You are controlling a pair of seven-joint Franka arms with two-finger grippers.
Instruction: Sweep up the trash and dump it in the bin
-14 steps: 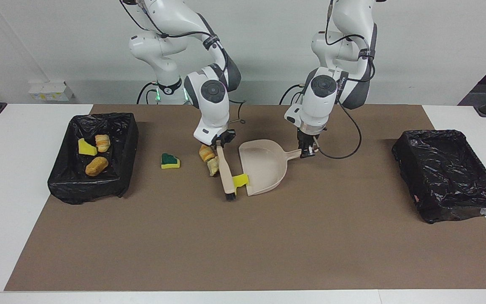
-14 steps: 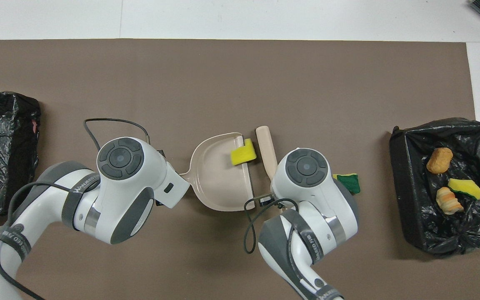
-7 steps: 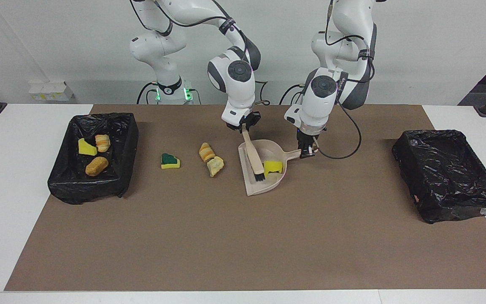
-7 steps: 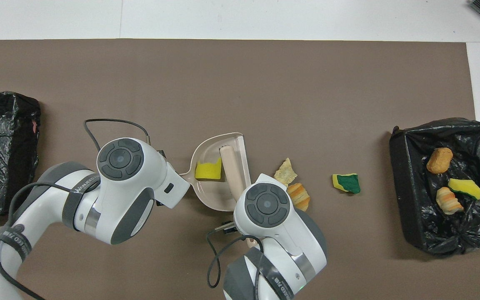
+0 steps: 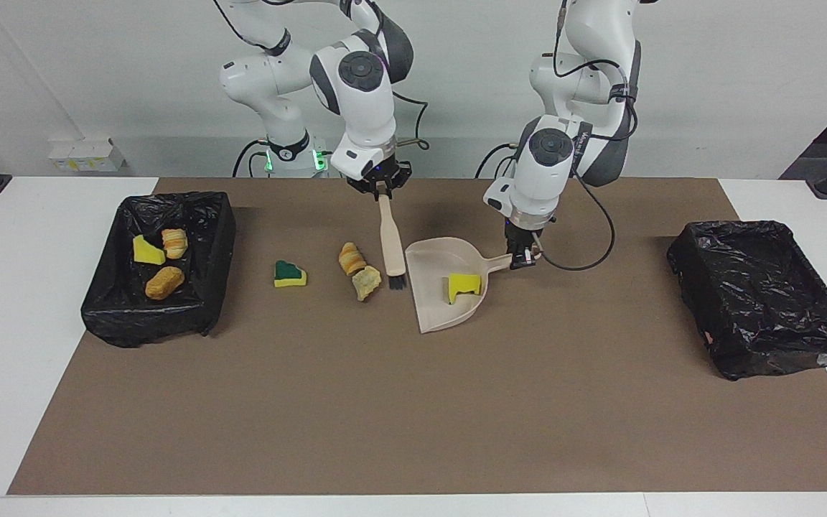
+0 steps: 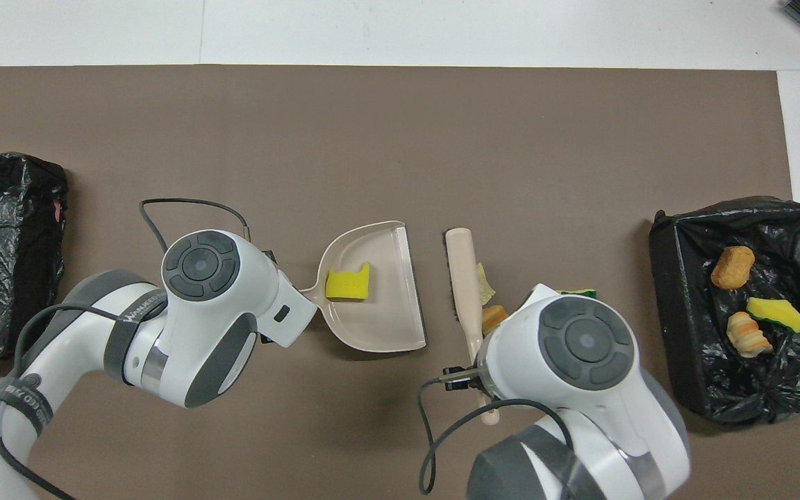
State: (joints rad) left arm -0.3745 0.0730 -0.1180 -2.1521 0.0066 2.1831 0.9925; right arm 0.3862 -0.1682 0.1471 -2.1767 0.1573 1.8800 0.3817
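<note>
Beside the dustpan (image 5: 442, 287), right gripper (image 5: 380, 188) pinches the brush (image 5: 390, 244) handle, bristles hanging by two bread-like lumps (image 5: 357, 271). Left gripper (image 5: 522, 260) is clamped on the dustpan's handle; a yellow sponge chunk (image 5: 464, 285) lies inside.

I saw a white table (image 5: 26, 301) under a brown mat (image 5: 413, 409). On the mat lay two black-lined bins (image 5: 115, 316) (image 5: 765, 345), a dustpan (image 5: 435, 316) and three scraps (image 5: 289, 273)
</note>
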